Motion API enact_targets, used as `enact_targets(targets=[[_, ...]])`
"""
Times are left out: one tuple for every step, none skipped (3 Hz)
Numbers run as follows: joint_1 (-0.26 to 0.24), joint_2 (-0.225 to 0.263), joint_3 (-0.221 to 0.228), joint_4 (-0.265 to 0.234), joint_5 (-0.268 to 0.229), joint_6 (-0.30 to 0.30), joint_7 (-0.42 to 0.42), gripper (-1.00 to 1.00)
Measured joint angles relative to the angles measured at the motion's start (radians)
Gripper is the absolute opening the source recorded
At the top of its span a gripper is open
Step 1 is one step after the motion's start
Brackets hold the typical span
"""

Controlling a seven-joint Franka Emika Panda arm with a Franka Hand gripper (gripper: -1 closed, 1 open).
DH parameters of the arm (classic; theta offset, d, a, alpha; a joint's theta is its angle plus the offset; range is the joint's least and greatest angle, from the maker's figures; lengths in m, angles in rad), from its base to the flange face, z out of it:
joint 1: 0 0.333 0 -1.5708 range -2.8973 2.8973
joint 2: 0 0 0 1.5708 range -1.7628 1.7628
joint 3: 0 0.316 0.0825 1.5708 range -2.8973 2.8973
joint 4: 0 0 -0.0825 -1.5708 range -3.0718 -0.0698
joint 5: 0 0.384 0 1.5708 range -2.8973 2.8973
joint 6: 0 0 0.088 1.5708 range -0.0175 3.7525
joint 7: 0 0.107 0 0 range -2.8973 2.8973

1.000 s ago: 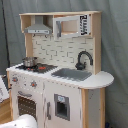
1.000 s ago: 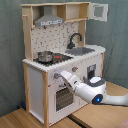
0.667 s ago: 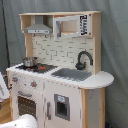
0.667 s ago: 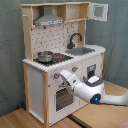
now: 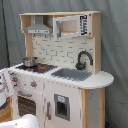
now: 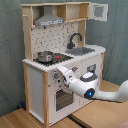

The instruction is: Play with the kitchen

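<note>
Grey curtain backs the kitchen (image 6: 60,60), which stands on a wooden surface (image 6: 30,119). The pincer (image 6: 59,73) reaches its knob panel; its jaws are open. A pot (image 6: 45,56) sits just above, the oven door (image 6: 63,98) below.

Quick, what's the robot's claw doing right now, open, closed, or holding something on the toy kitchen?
Claw: open; it sits against the knob panel on the toy kitchen front in the second exterior view.
</note>
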Motion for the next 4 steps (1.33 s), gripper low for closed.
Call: enact_targets(targets=[[-0.006,0.0,0.0,0.001,-0.001,-0.014,0.013,1.0],[-0.008,0.0,0.0,-0.001,-0.001,-0.014,0.013,-1.0],[-0.015,0.0,0.0,-0.001,-0.001,-0.021,0.012,-1.0],[-0.015,0.0,-0.001,-0.001,-0.001,-0.021,0.012,1.0]])
